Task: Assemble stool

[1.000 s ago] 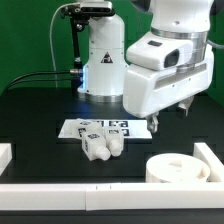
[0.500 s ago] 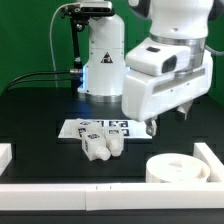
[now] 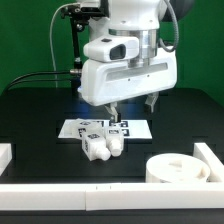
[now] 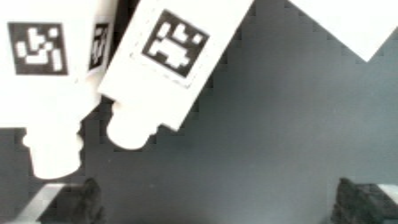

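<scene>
On the black counter, we see the short, chunky white plastic stool legs bunched at the 6 o'clock edge of the marker board in the exterior view. The thick round white disc seat lies at their 4 o'clock. Our jaws hang wide apart and empty, near the legs.

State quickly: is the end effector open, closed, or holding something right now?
End effector: open, fingers wide apart, holding nothing.
</scene>
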{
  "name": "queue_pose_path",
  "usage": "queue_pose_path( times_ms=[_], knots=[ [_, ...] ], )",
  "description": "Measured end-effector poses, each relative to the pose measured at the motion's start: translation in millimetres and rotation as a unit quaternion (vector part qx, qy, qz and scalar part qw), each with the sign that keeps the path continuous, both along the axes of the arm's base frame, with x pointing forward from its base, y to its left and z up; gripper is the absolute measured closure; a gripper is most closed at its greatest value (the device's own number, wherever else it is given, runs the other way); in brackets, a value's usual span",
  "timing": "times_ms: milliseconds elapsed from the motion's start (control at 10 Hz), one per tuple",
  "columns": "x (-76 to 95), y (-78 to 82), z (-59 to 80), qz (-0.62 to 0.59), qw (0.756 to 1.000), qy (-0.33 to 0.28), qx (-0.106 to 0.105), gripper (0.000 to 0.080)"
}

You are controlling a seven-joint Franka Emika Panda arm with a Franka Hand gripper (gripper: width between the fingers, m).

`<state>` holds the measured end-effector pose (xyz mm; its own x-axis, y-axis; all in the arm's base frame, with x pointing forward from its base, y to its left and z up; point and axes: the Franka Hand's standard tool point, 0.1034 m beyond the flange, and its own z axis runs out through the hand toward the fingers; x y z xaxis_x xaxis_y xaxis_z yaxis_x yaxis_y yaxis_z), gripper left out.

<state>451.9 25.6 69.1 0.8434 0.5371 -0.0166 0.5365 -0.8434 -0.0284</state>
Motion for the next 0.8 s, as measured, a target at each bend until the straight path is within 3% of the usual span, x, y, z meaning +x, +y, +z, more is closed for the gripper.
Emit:
queue_pose_path(
  times_ms=[300, 600, 800],
  knots=[
    [-1.1, -5.5, -5.1, -0.007, 1.0, 0.005, -0.001, 0.0151],
    [-14.4, -31.0, -13.6, -0.089, 0.996, 0.008, 0.003, 0.0151],
    [-13.8, -29.2, -13.3, -0.087, 0.996, 0.008, 0.003, 0.0151]
  ],
)
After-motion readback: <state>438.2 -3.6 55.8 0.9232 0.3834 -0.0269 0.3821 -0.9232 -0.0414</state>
